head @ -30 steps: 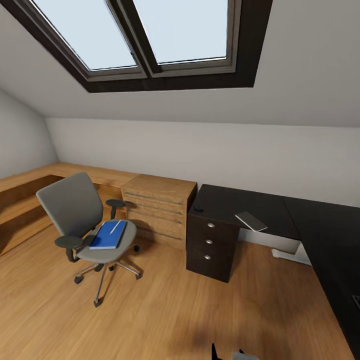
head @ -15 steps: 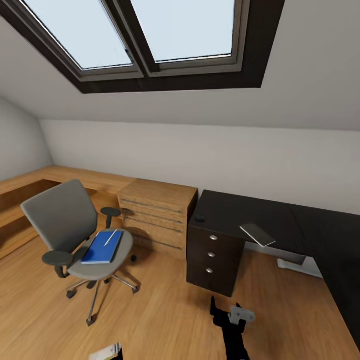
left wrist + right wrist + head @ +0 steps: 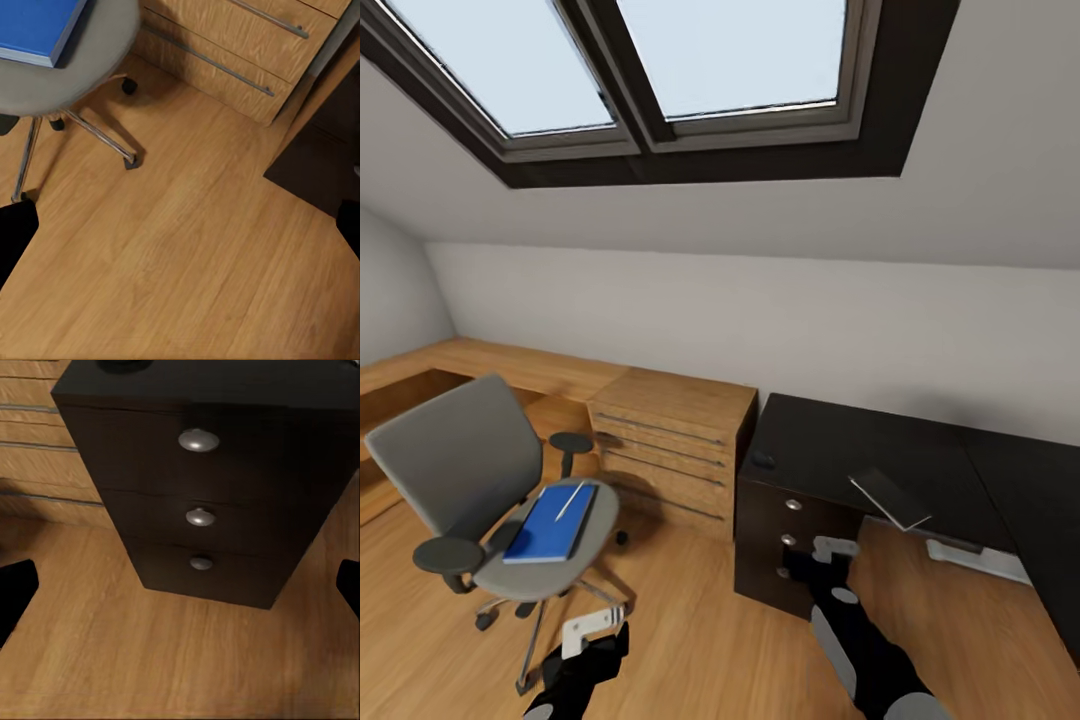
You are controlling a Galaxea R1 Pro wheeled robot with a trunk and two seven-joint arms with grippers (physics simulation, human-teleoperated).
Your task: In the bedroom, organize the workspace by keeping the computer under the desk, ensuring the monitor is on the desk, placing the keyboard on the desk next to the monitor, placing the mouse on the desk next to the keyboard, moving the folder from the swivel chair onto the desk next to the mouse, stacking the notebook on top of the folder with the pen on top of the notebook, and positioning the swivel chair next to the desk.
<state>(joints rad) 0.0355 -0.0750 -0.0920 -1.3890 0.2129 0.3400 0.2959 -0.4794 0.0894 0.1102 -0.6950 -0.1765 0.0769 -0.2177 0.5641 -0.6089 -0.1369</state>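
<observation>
We list: chair [image 3: 460, 470], grey seat and back, black armrests; folder [image 3: 550, 522], bright blue; pen [image 3: 569, 501], white; desk [image 3: 880, 450], glossy black, silver drawer knobs; cabinets [image 3: 670, 430], light wood grain; floor [image 3: 690, 640], matching wood planks.

Looking down past wide-apart black fingertips [image 3: 15, 236] at bare wood floor [image 3: 187, 262]. Ahead: chair seat [image 3: 82, 67] bearing blue folder [image 3: 34, 26], chrome legs [image 3: 97, 135], wooden drawers [image 3: 247, 45], possibly dark desk unit [image 3: 322, 165].
</observation>
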